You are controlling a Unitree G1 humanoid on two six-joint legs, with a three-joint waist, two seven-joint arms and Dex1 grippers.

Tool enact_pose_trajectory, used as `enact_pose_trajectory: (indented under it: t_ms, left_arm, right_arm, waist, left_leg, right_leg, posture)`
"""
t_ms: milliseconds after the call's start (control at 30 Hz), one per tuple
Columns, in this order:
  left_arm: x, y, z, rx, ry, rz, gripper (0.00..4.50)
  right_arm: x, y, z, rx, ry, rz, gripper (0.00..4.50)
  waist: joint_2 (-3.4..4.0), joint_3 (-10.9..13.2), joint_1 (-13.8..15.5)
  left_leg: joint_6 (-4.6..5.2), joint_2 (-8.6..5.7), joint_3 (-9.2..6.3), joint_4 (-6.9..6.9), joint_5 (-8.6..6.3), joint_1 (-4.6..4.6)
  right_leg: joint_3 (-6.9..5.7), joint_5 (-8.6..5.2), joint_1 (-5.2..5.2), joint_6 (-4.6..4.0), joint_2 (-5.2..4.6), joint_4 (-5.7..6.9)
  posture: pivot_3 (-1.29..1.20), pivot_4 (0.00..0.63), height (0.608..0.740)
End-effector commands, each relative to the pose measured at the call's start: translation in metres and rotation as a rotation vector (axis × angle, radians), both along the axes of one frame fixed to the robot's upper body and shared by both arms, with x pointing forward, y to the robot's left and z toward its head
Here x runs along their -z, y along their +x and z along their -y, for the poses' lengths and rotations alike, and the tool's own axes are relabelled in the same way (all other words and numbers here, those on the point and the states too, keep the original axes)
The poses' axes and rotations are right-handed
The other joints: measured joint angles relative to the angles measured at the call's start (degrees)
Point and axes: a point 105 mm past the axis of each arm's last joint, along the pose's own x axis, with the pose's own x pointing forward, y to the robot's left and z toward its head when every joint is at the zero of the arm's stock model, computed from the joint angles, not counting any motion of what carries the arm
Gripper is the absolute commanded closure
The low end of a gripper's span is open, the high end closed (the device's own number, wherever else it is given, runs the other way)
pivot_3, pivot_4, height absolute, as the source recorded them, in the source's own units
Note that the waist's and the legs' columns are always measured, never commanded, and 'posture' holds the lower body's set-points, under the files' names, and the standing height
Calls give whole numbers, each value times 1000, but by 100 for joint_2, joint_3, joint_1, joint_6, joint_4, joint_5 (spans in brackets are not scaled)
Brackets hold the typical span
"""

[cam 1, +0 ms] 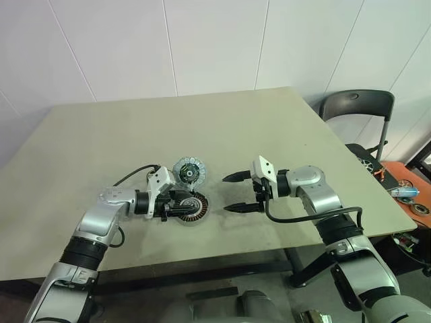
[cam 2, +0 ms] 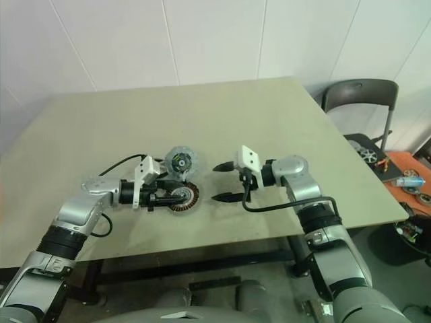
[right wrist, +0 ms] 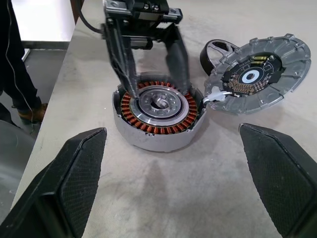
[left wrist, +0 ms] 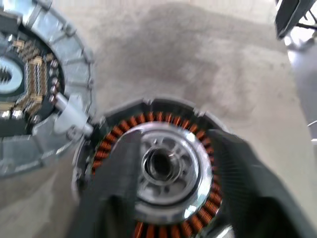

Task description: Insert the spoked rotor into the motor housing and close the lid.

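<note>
The motor housing (right wrist: 157,130) lies on the table with its copper windings and silver hub facing up. Its lid (right wrist: 267,69) hangs open beside it, joined at the rim, with the inner face up. A black-rimmed wheel, the spoked rotor (right wrist: 214,49), lies on the table, mostly hidden behind the lid. My left gripper (cam 1: 190,206) is open over the housing, one finger (right wrist: 124,69) touching the hub's edge and the other finger (right wrist: 179,59) at the windings, with nothing held. My right gripper (cam 1: 227,194) is wide open and empty, a short way from the housing and pointing at it.
The table (cam 1: 269,128) stretches bare behind and to both sides. A black chair (cam 1: 357,108) stands past its right edge, near an orange surface (cam 1: 404,192) with small parts. A person's dark trouser legs (right wrist: 12,59) stand off the table's edge behind my left arm.
</note>
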Motion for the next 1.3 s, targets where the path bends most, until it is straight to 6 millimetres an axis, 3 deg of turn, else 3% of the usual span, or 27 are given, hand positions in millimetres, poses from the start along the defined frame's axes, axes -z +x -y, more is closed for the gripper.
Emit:
enact_pose_trajectory:
  t_ms: [33, 100, 367, 433, 633, 800, 1100, 1300]
  left_arm:
    - [-25, 8, 0, 2, -29, 93, 613]
    - [-28, 7, -2, 15, -12, 110, 17]
    - [-62, 4, -26, -63, -16, 232, 17]
    - [-70, -1, -42, -126, -23, 250, 17]
    - [-76, -30, -90, -346, -72, 232, 17]
    - [-65, -55, -109, -469, -75, 199, 0]
    - [-58, -79, -123, -588, -79, 185, 0]
    - [-56, -87, -129, -620, -72, 178, 0]
  right_arm:
    - [-12, 2, -2, -4, 35, 45, 0]
    - [-12, 2, -3, -5, 36, 46, 0]
    - [-11, 4, -10, 20, 5, 42, 0]
    - [-6, 8, -16, 43, -68, 25, 0]
    - [-32, 6, -46, 13, 4, -103, 0]
    - [-38, -2, -67, -53, -7, -169, 1241]
    - [-21, 1, -91, -46, -70, -182, 4464]
    - [-8, 7, -101, -14, -96, -185, 4464]
  waist:
    - [0, 0, -4]
    - [0, 0, -4]
    - [-1, 0, -12]
    - [-1, 0, -28]
    - [0, 1, -18]
    - [-2, -1, 12]
    - [-2, -1, -21]
    - [-2, -1, -26]
  left_leg:
    - [0, 0, 0, 0, 0, 0]
    - [0, 0, 0, 0, 0, 0]
    - [0, 1, 0, -2, 0, -1]
    - [0, 3, 0, -5, 0, 0]
    - [0, 8, -9, -9, 0, -2]
    - [-1, 6, -10, -4, -1, 0]
    - [-2, 3, 0, -5, -1, 1]
    - [-2, 5, 3, -9, -1, -1]
  right_leg:
    - [0, 0, 0, 0, 0, 0]
    - [0, 0, 0, 0, 0, 0]
    - [1, 0, -3, 0, 0, 0]
    - [5, -1, -7, -1, 0, 1]
    - [17, -1, -22, -3, 4, 10]
    - [12, -7, -11, -9, -6, 5]
    - [6, -14, -10, -21, -3, 5]
    - [6, -14, -18, -22, 2, 5]
  posture:
    - [0, 0, 740]
    - [0, 0, 740]
    - [0, 0, 740]
    - [0, 0, 740]
    - [0, 0, 740]
    - [0, 0, 740]
    - [0, 0, 740]
    - [0, 0, 740]
